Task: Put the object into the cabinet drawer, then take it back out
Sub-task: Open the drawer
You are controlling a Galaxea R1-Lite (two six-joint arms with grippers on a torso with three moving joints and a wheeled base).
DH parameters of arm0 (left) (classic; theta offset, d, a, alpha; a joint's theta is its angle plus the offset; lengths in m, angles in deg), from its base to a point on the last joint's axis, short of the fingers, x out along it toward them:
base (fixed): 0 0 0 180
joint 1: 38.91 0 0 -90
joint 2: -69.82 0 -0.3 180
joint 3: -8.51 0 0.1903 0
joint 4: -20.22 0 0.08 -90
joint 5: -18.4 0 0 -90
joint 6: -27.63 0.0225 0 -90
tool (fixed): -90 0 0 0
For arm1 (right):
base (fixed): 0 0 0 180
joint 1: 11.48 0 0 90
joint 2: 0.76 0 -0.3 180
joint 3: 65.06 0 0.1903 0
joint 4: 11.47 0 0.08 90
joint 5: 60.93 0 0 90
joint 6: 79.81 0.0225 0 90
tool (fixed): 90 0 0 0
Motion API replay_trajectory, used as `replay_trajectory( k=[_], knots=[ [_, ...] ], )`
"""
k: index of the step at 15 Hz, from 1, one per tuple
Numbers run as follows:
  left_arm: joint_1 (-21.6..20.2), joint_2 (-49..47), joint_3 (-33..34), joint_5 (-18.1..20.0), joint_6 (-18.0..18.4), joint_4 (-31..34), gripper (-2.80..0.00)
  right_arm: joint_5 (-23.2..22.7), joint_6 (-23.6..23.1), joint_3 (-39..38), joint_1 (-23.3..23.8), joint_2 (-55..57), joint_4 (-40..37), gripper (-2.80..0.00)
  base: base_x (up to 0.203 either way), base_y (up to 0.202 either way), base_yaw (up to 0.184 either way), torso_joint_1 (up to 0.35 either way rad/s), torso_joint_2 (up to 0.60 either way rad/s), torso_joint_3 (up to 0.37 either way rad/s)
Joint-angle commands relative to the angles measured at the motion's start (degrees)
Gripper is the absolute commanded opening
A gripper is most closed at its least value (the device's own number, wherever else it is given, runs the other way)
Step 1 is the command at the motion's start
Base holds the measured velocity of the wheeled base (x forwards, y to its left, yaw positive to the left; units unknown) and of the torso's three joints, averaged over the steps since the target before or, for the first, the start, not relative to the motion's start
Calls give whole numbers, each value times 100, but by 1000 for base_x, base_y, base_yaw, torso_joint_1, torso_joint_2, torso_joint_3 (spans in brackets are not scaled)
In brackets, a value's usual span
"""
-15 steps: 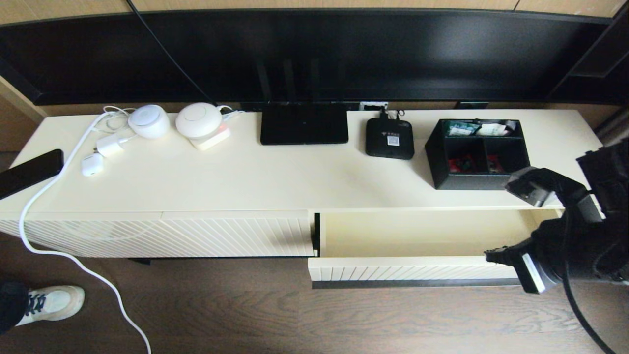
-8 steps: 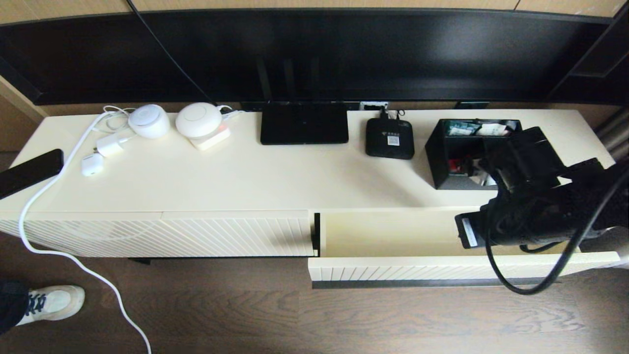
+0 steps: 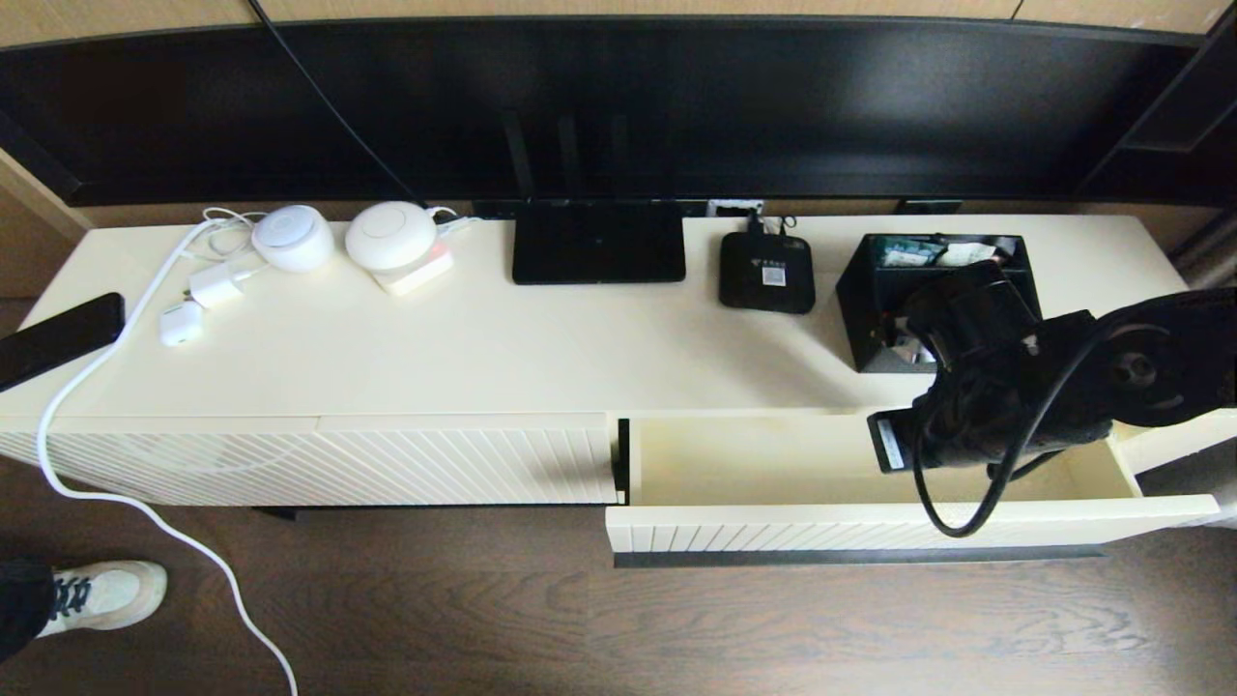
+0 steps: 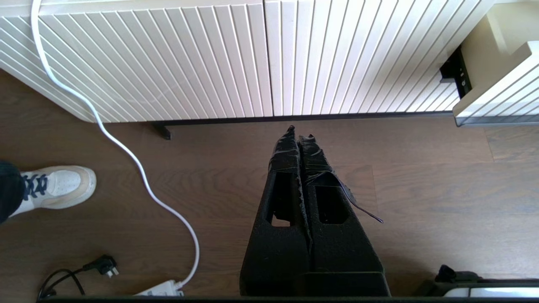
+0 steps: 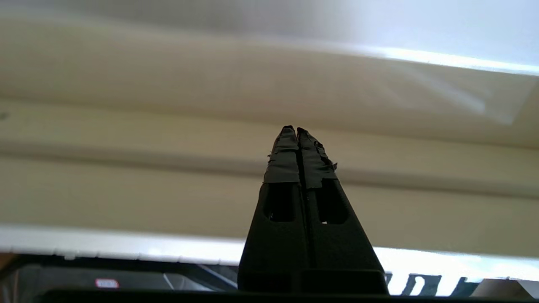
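One organizer box (image 3: 875, 290) on the cabinet top, behind the open drawer (image 3: 870, 527); three compartments, packet print too small to read. Right gripper (image 5: 297, 130) jaws pressed together, empty, pointing at cream surfaces. Left gripper (image 4: 300, 134) jaws likewise closed, empty, above the floor, ribbed panel (image 4: 168, 59) beyond its tips. One small black box (image 3: 765, 273), white label unreadable.
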Motion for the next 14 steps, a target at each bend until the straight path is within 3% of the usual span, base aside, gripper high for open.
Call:
replay_trajectory(
  k=[1, 7, 14],
  knots=[
    [0, 0, -2, -1, 1, -4, -280, 5, 6, 157, 82, 161, -13, -280, 0, 0, 0, 0, 0, 0],
    [0, 0, 4, -1, 1, 1, -280, -8, 33, 235, 248, 214, -359, -280, 0, 0, 0, 0, 0, 0],
    [0, 0, -4, -1, 1, 2, -280, -240, 424, -83, 194, 15, -742, -280, 0, 0, 0, 0, 0, 0]
  ],
)
